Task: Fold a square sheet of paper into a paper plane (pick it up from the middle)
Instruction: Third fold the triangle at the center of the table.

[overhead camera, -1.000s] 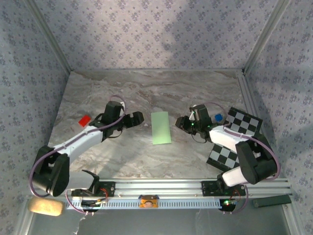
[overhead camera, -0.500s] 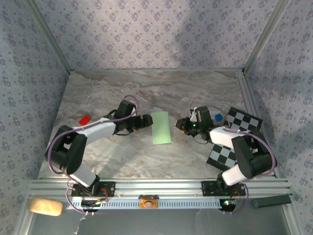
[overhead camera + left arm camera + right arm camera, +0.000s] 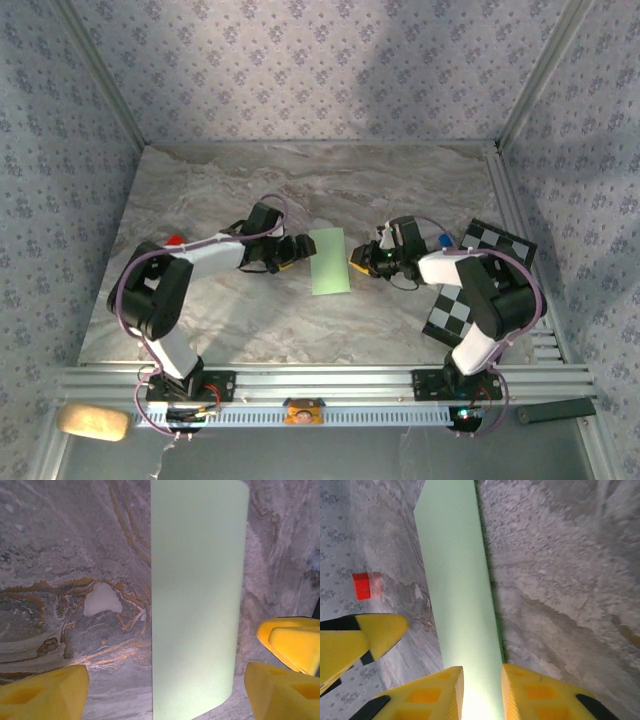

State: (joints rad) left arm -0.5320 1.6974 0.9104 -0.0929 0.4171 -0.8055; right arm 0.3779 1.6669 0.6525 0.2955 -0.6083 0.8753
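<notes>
The square sheet of paper [image 3: 329, 262] lies mid-table as a long pale green rectangle, apparently folded in half. My left gripper [image 3: 297, 249] is at its left edge; in the left wrist view the sheet [image 3: 197, 595] runs between the gripper's [image 3: 165, 680] wide-open yellow fingers. My right gripper [image 3: 354, 262] is at the right edge; in the right wrist view its fingertips [image 3: 440, 692] hover low over the sheet [image 3: 457, 580] with a narrow gap and nothing pinched. The paper plane is out of view.
A small red square [image 3: 176, 241] sits behind the left arm, also seen as a red square [image 3: 361, 586] in the right wrist view. A checkered board [image 3: 505, 250] and a blue piece [image 3: 445, 241] lie at the right. Walls enclose the marble table [image 3: 300, 180].
The left arm swung right until its gripper reached the sheet's left edge, its jaws narrowing a little. The right gripper crept left onto the sheet's right edge. The sheet has not moved.
</notes>
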